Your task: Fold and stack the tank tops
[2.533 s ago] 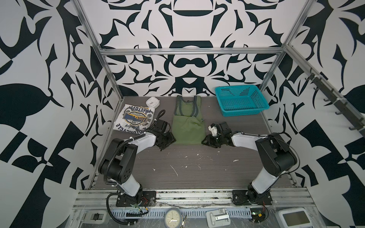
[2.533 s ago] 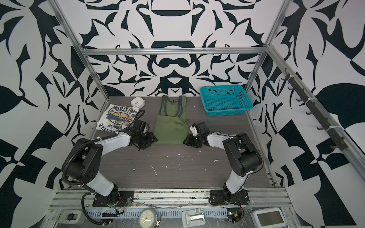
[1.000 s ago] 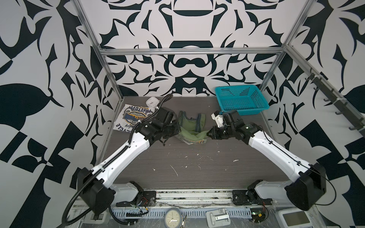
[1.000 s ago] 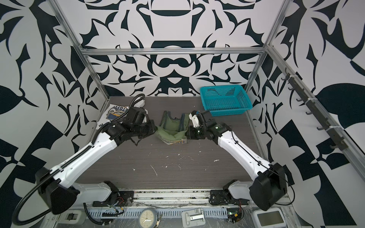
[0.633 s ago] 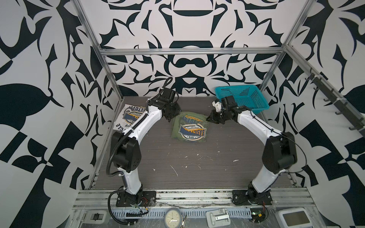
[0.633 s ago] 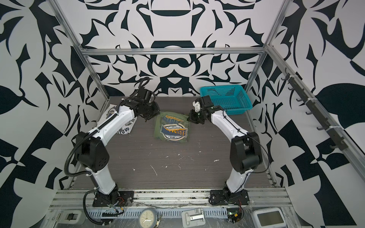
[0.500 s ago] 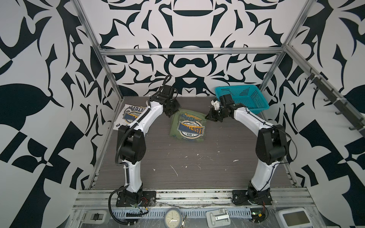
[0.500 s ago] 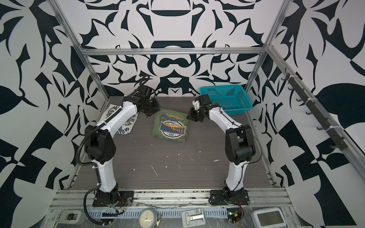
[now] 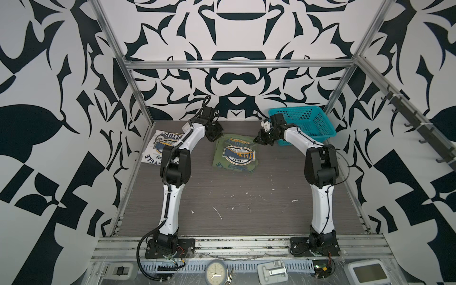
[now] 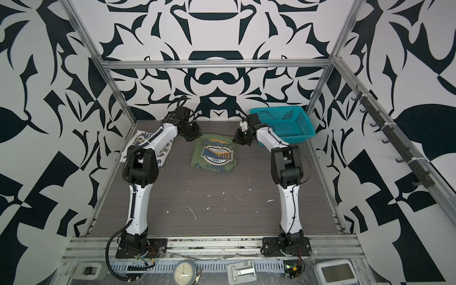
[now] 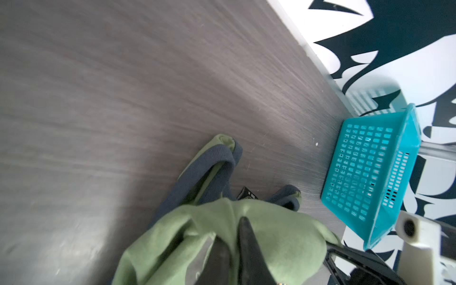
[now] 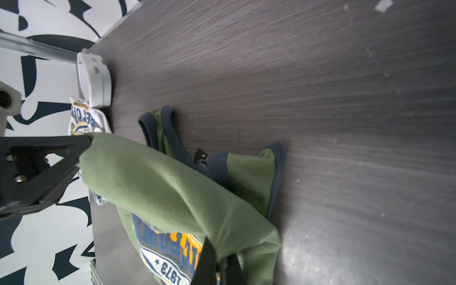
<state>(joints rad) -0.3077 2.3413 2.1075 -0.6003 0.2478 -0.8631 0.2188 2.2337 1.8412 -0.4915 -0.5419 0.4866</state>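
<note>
Olive green cloth makes up most of the work in hand. The olive green tank top (image 9: 238, 154) lies at the rear middle of the grey table (image 9: 246, 197), doubled over on itself so that its blue-yellow emblem faces up in both top views. Its far edge is not down yet. The left gripper (image 9: 216, 138) and the right gripper (image 9: 260, 142) each have a far corner of the folded-over layer, and the right wrist view shows that layer (image 12: 172, 192) hanging slack between them, raised off the cloth below.

The right gripper (image 12: 219, 249) is pressed together on its corner of the cloth. The left gripper (image 11: 230, 229) also has green cloth pinched between its jaws. I cannot tell whether that pinch is slackening. Beyond the raised edge, the dark-trimmed straps and neckline (image 11: 212, 167) lie uncovered on the table, so this fold falls short of the top of the garment.

The white tank top (image 9: 158, 142) sits at the left rear, well apart from the olive one, next to a small white clock (image 12: 92, 79). It looks like a compact folded packet with its emblem up, though the left arm covers part of it, so I would not swear that it is finished.

I judge the task to be a little past halfway. One shirt is probably folded, and the other has its main fold made but not yet laid down or let go. What is left is to lay that edge flat, perhaps tidy the straps or fold once more, and then stack one shirt on the other. The teal basket (image 9: 303, 123) at the right rear holds nothing I can see.
</note>
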